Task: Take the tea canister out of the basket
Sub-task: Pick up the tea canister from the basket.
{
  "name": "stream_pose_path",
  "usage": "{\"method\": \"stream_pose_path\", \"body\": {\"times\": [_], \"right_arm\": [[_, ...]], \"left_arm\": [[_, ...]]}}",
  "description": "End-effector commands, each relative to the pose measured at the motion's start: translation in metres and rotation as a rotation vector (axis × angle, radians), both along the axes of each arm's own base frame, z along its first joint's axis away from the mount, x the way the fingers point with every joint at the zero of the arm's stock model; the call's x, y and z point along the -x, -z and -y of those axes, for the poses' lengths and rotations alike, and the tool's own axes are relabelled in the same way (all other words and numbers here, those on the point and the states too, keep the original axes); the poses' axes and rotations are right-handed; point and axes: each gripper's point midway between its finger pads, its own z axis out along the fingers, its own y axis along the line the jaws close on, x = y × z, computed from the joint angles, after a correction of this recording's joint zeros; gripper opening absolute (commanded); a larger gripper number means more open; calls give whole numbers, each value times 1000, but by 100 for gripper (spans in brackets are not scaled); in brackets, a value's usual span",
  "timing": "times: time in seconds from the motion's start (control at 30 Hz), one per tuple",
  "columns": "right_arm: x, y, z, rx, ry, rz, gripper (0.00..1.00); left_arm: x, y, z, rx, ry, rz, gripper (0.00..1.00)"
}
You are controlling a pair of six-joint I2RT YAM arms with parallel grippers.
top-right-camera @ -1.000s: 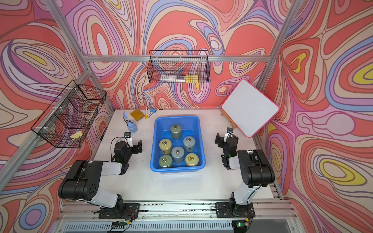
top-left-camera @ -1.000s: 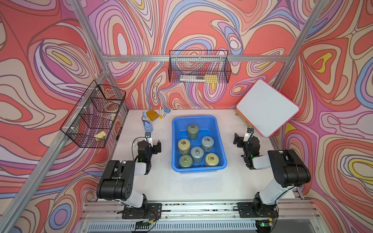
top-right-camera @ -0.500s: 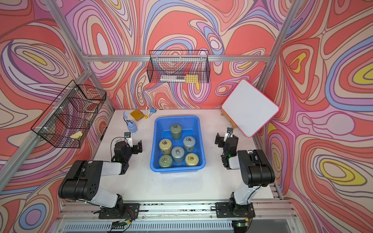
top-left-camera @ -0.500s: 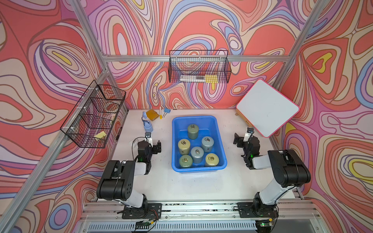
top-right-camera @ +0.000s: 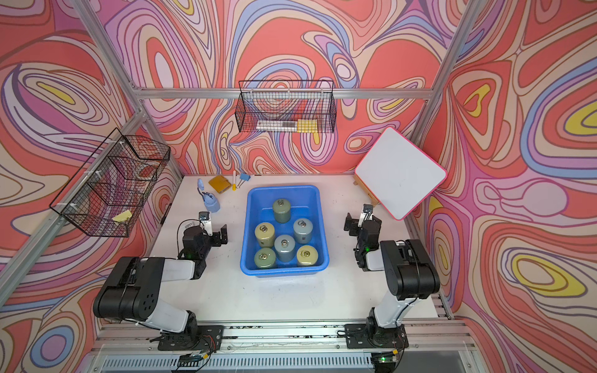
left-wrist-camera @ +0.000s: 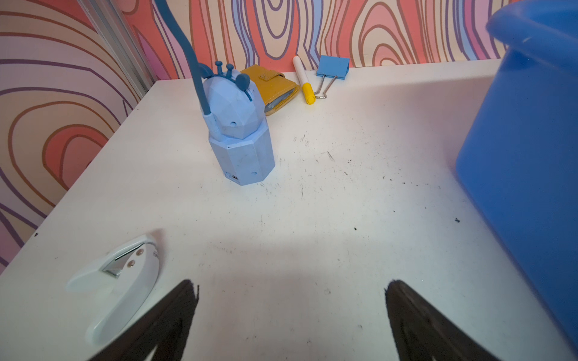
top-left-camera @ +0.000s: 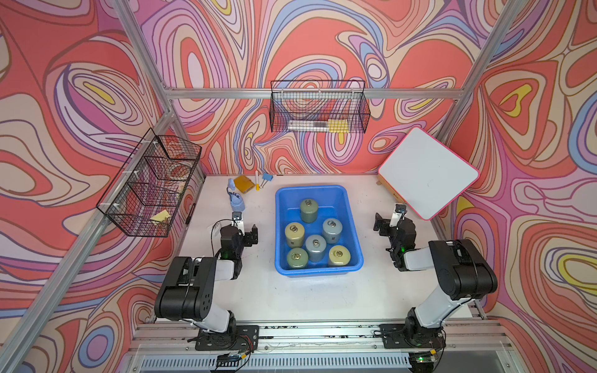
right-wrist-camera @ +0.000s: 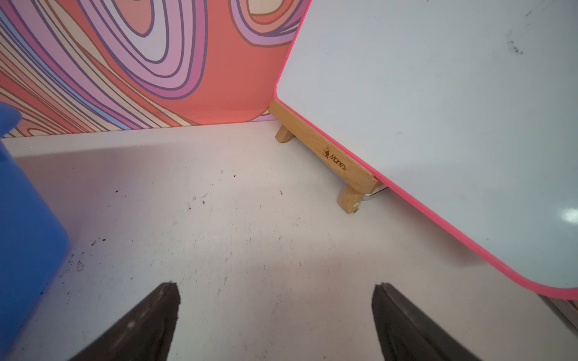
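The basket [top-left-camera: 311,189] [top-right-camera: 284,189] is a bright-blue tub in the middle of the white table. Several tea canisters stand upright in it, each with a ring on its lid: a dark green one [top-left-camera: 308,210] at the back, olive [top-left-camera: 294,234], grey-blue [top-left-camera: 315,247] and yellow [top-left-camera: 339,256] ones nearer the front. My left gripper [top-left-camera: 246,227] [left-wrist-camera: 292,287] rests low over the table left of the basket, open and empty. To the basket's right, my right gripper [top-left-camera: 388,221] [right-wrist-camera: 275,289] is open with bare table between its fingers. Only the basket's outer wall [left-wrist-camera: 525,140] [right-wrist-camera: 25,225] shows in the wrist views.
A blue desk gadget [top-left-camera: 236,202], yellow wallet [top-left-camera: 243,183], marker [top-left-camera: 257,181] and binder clip [top-left-camera: 267,177] lie back left. A white hand tool [left-wrist-camera: 119,281] lies beside my left gripper. A tilted whiteboard [top-left-camera: 426,172] stands back right. Wire baskets [top-left-camera: 151,184] [top-left-camera: 318,109] hang on the walls.
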Motion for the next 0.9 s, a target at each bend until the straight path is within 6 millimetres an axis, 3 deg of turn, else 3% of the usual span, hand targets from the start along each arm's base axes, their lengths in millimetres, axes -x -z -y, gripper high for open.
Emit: {"method": "stream_pose_path", "body": {"times": [0.0, 0.17, 0.27, 0.4, 0.5, 0.6, 0.87], "right_arm": [[-3, 0, 0, -1, -2, -2, 98], [-2, 0, 0, -3, -2, -1, 98], [0, -4, 10, -8, 58, 11, 98], [1, -26, 13, -2, 73, 13, 98], [6, -55, 20, -16, 122, 14, 98], [14, -85, 24, -77, 168, -37, 98], [32, -138, 4, -239, 105, -124, 98]], "left_arm": [[-4, -5, -4, 2, -23, 14, 99], [-4, -5, -4, 3, -22, 17, 99], [-3, -6, -9, 1, -49, 22, 99], [5, -12, -30, 8, -187, 67, 99], [10, -22, -32, 6, -197, 79, 99], [15, -45, -35, 5, -215, 88, 99], [46, -118, -40, 185, -308, 123, 99]]}}
